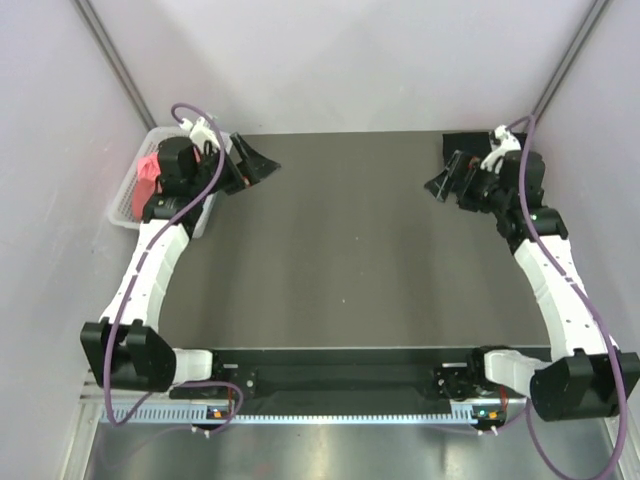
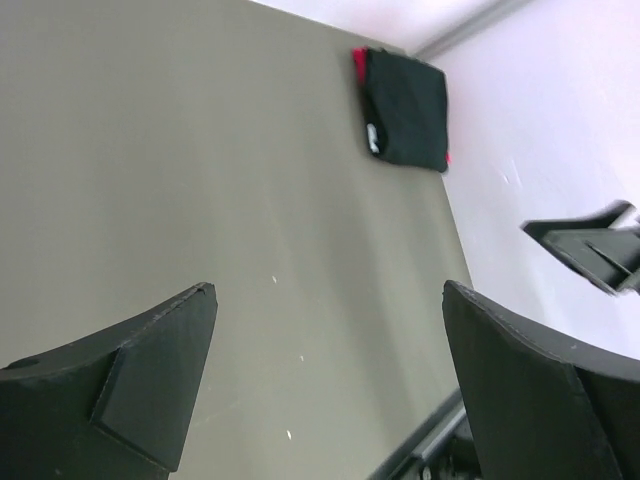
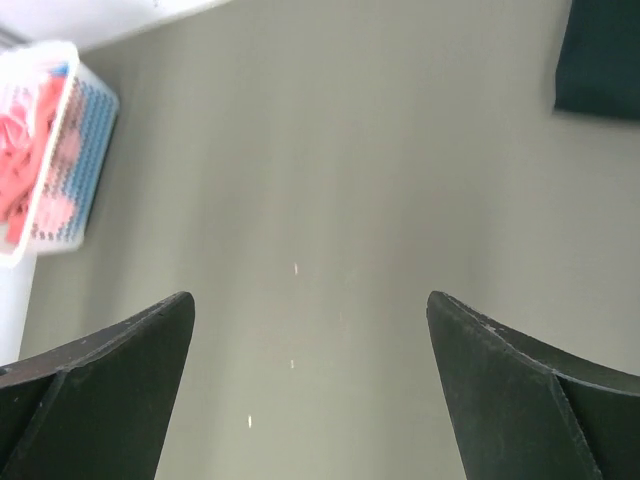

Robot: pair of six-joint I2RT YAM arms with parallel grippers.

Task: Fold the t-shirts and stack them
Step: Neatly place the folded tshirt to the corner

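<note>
Both grippers hang wide open and empty over the dark table (image 1: pixel 340 250) — the left gripper (image 1: pixel 258 168) at upper left, the right gripper (image 1: pixel 442 178) at upper right. A folded black t-shirt (image 2: pixel 405 120) lies on a crimson t-shirt (image 2: pixel 356 68) in the table's upper right corner; pink t-shirts (image 3: pixel 22 130) sit in the white basket (image 3: pixel 72 180) at far left.

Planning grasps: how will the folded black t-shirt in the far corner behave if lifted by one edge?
The black t-shirt looks like folded cloth, so it would probably droop and unfold. Pushed, it may drag the red t-shirt whose edge shows beneath it.
</note>
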